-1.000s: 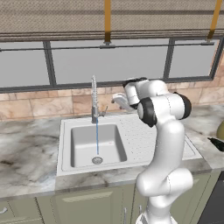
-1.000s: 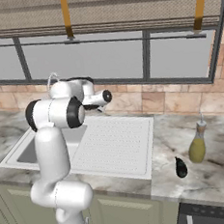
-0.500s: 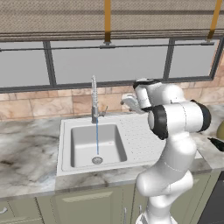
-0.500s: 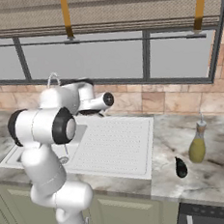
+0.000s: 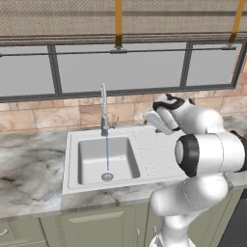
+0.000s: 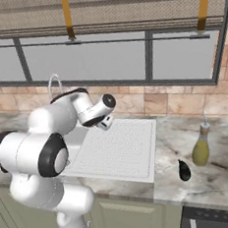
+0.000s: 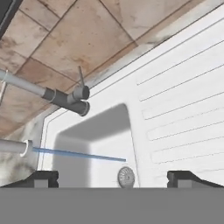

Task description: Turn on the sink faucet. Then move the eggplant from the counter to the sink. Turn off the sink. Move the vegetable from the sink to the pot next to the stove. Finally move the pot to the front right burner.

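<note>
Hand view gives me the slim chrome gooseneck faucet (image 7: pixel 65 98) streaming blue water into the white square-basined sink (image 7: pixel 175 83). My dark two-finger gripper (image 7: pixel 113 177) hangs wide open, empty. The small purple-black eggplant (image 6: pixel 184 170) lies on the veined marble counter (image 6: pixel 226 179).

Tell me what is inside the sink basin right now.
Inside the sink: a thin stream of water from the faucet landing by the round drain. The near inner wall is hidden behind the rim.
</note>
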Robot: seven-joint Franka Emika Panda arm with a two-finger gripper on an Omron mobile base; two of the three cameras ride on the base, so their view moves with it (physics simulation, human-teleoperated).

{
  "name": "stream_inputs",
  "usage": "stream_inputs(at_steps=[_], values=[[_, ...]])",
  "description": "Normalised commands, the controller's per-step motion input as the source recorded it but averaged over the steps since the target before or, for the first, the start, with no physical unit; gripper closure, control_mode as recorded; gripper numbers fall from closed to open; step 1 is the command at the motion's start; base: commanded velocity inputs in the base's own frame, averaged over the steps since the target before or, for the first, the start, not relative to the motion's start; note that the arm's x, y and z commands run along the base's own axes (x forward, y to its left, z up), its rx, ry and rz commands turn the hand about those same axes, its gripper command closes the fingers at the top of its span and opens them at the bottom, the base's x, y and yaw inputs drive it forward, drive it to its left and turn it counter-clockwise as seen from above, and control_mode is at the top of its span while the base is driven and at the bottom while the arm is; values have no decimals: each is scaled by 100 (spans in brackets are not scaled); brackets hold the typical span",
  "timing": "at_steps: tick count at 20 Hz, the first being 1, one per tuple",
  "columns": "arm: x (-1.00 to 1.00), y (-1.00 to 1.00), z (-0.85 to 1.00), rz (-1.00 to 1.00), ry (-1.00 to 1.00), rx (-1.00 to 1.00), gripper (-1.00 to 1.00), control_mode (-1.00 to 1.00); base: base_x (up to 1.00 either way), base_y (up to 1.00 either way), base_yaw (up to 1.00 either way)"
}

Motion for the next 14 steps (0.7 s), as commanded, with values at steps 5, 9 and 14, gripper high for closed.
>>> stream_inputs(at_steps=[5, 9, 14], values=[[-62, -55, 8, -6, 26, -8, -100, -100, 0, 0, 0], [-47, -75, 0, -4, 20, -5, -100, -100, 0, 0, 0], [-17, -89, 0, 0, 20, -3, -100, -100, 0, 0, 0]])
